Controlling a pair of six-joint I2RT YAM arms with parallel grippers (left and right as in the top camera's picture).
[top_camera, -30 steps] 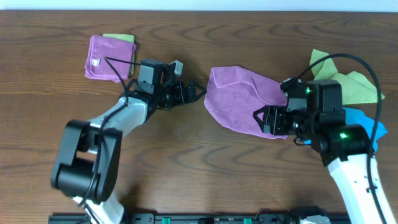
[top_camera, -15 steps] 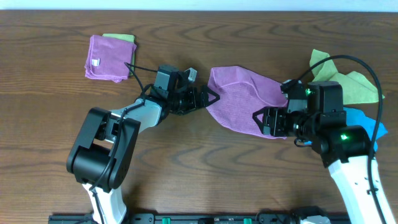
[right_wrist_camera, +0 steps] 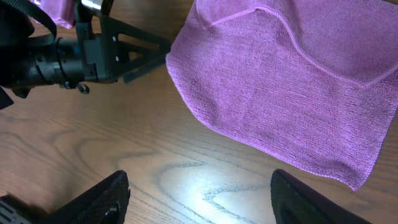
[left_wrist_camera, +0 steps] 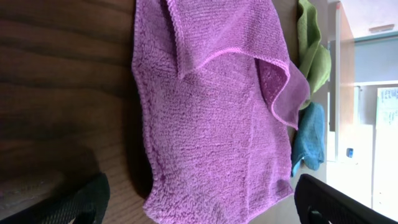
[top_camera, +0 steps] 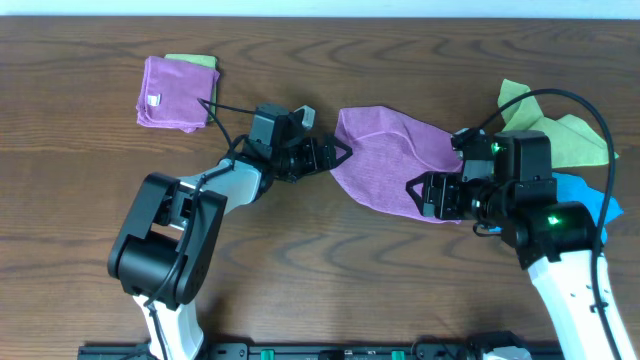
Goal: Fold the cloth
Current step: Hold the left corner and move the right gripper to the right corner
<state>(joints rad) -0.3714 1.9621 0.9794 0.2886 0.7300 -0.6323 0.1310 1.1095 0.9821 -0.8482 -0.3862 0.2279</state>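
Note:
The unfolded purple cloth (top_camera: 390, 155) lies right of centre, with its upper part doubled over in a loose flap. My left gripper (top_camera: 342, 153) is open at the cloth's left edge. In the left wrist view the cloth (left_wrist_camera: 211, 112) fills the space ahead and its near edge lies between the open fingers (left_wrist_camera: 200, 190). My right gripper (top_camera: 420, 195) is open over the cloth's front edge. In the right wrist view its fingers (right_wrist_camera: 199, 186) hang over bare wood in front of the cloth (right_wrist_camera: 280, 74), and the left gripper (right_wrist_camera: 134, 53) shows at the cloth's corner.
A folded purple cloth (top_camera: 172, 95) on a green one (top_camera: 195, 61) lies at the back left. A crumpled green cloth (top_camera: 565, 135) and a blue cloth (top_camera: 592, 195) lie at the right, partly under my right arm.
My left gripper moved right across the table to the purple cloth's left edge, then held still. The right arm and the cloth have not moved.

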